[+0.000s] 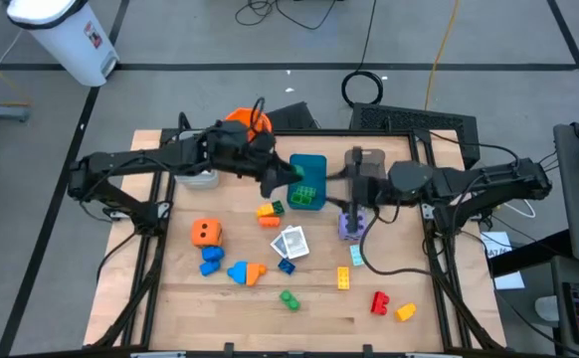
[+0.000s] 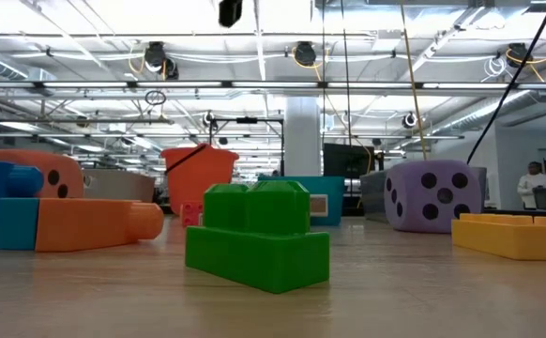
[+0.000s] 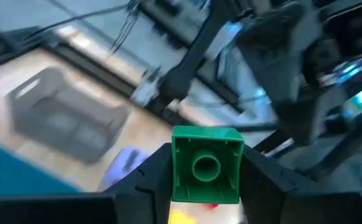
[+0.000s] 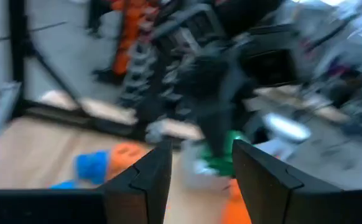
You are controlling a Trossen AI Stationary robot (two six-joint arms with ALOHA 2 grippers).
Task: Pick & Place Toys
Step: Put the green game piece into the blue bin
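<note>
Gripping green brick, left end effector beside teal tray

Counting two dice: one orange die, one purple die. Seeing one orange bucket. Trays: getting two for sure, teal tray and grey tray. White cards: looking like two, overlapping. Red brick: one. Yellow bricks: three. Green brick: one lying near the front, a second green one sitting in the left gripper. Blue bricks: clustering, not getting a firm number.
</note>
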